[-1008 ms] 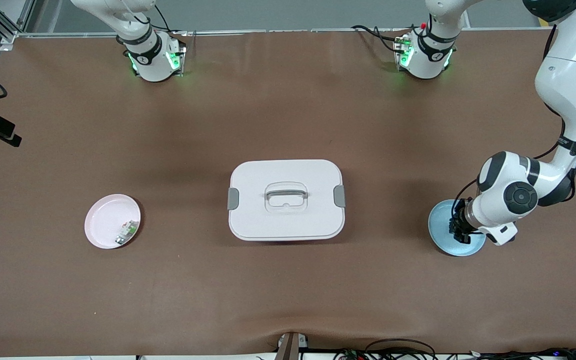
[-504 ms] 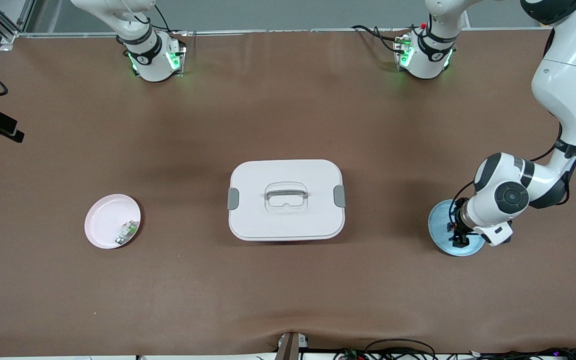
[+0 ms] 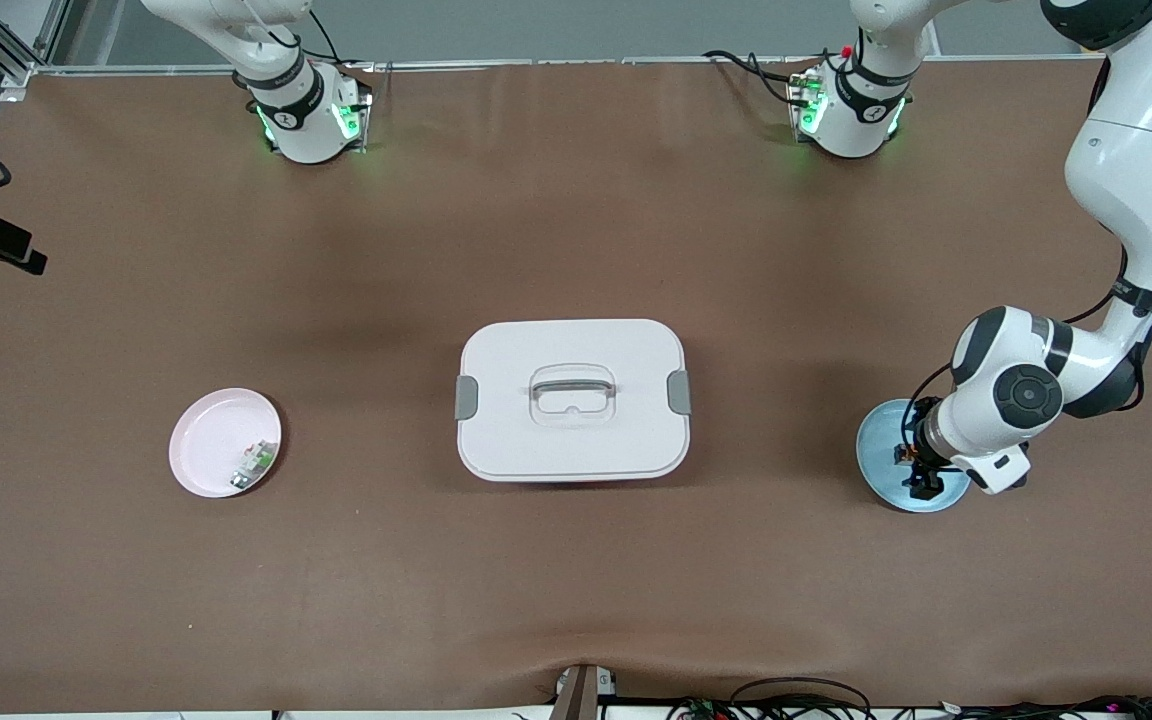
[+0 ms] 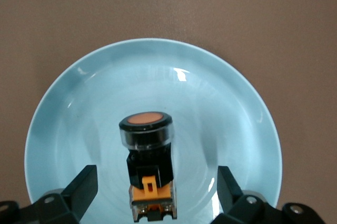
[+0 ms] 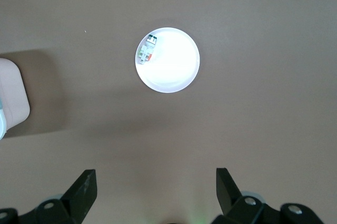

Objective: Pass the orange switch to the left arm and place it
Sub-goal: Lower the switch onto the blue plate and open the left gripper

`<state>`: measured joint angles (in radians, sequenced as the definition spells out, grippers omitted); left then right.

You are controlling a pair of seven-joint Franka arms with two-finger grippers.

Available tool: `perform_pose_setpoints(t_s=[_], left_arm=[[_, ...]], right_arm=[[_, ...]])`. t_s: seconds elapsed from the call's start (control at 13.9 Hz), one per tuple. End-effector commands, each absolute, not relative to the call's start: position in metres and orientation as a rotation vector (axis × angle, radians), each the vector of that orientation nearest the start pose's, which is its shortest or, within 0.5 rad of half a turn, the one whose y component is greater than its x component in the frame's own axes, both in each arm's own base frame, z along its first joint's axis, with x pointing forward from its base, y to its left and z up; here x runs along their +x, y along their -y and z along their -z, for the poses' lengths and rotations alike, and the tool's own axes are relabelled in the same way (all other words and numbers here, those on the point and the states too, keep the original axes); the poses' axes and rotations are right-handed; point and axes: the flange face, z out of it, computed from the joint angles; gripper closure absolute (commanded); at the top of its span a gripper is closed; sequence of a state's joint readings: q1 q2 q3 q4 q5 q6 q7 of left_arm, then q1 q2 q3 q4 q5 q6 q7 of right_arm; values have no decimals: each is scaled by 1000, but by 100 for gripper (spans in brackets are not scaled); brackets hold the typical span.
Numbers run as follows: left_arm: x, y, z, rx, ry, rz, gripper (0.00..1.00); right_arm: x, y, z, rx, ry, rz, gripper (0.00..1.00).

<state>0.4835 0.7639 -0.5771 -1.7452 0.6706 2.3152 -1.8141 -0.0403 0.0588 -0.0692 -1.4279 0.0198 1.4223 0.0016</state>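
Orange switch (image 4: 147, 169) lies in blue plate (image 4: 63, 108) between released left pincer (image 4: 152, 192); right pincer (image 5: 152, 195) released.

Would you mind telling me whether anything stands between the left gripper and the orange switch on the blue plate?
Nothing visible does. The left gripper is open directly over the orange switch, which lies on the blue plate between the fingers. The box sits mid-table, toward the pink plate.

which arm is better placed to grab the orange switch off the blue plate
Left. The left gripper hangs open right over the blue plate, its fingers either side of the orange switch. The right gripper, also open, is high up by the table's left edge, off to the side of the pink plate.
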Motion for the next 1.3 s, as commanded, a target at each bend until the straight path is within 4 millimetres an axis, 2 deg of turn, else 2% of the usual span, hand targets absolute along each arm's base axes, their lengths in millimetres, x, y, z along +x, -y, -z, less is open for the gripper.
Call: perform_pose_setpoints(t_s=[0.0,0.22,0.29,0.36,0.5,0.72,1.01,1.15,1.22], left_arm=[[657,19,-194,-2375,1904,134,0],[659,29,-218,-2389,1886,183,0],[654,33,-218,-2405,1873,201,0],[647,32,-215,-2406,1849,243,0],[638,27,-222,-2446,1799,286,0],[624,29,-229,-2585,1566,250,0],[622,22,-246,-2698,1361,255,0],[616,22,-254,-2804,1132,231,0],[613,22,-257,-2887,919,202,0]], right_arm=[[552,55,-655,-3104,-191,-96,0],[552,51,-660,-3069,-199,-81,0],[552,48,-660,-3067,-222,-84,0],[553,44,-660,-3063,-242,-86,0],[552,41,-661,-3068,-258,-82,0],[553,40,-661,-3062,-257,-82,0],[553,42,-661,-3076,-259,-80,0],[553,42,-660,-3077,-242,-82,0],[552,42,-661,-3086,-240,-80,0]])
